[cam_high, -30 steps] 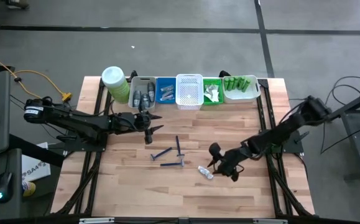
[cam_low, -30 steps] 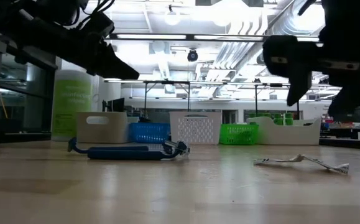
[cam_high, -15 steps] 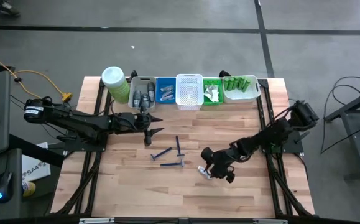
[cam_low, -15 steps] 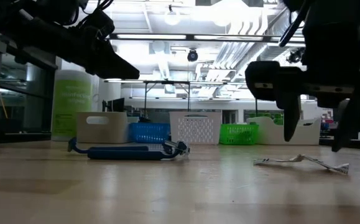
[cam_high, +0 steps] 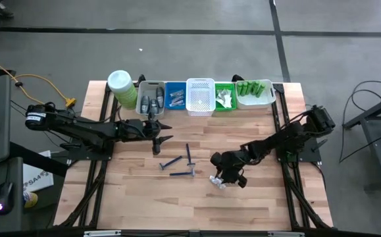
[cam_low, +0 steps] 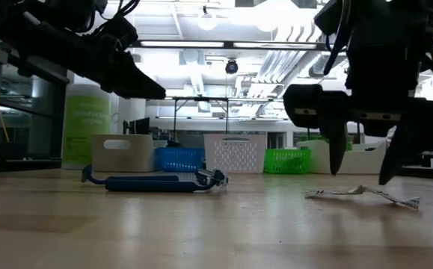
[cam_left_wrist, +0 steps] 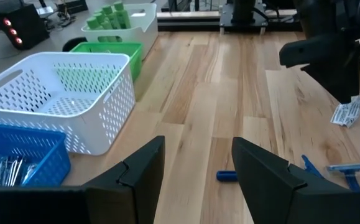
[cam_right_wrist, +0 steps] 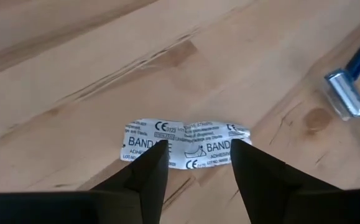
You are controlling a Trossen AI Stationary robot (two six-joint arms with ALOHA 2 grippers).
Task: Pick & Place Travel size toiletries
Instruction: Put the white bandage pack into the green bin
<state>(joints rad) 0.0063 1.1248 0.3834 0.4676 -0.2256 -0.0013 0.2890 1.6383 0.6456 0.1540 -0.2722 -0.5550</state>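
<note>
Wooden table (cam_high: 256, 197), open-fingered right end effector (cam_right_wrist: 195, 163) straddling white bandage sachet (cam_right_wrist: 186, 144), empty, mid-table.

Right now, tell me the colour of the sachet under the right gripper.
White with dark print; the sachet shows best in the right wrist view.

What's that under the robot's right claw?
A white bandage sachet lies flat on the wooden table, right beneath the open right claw. Its printed top shows; the fingers cover its near edge, and its underside is hidden.

Two matte-black jointed robot arms, each ending in a two-fingered black tool: left tool (cam_high: 164, 131), right tool (cam_high: 228, 178).
</note>
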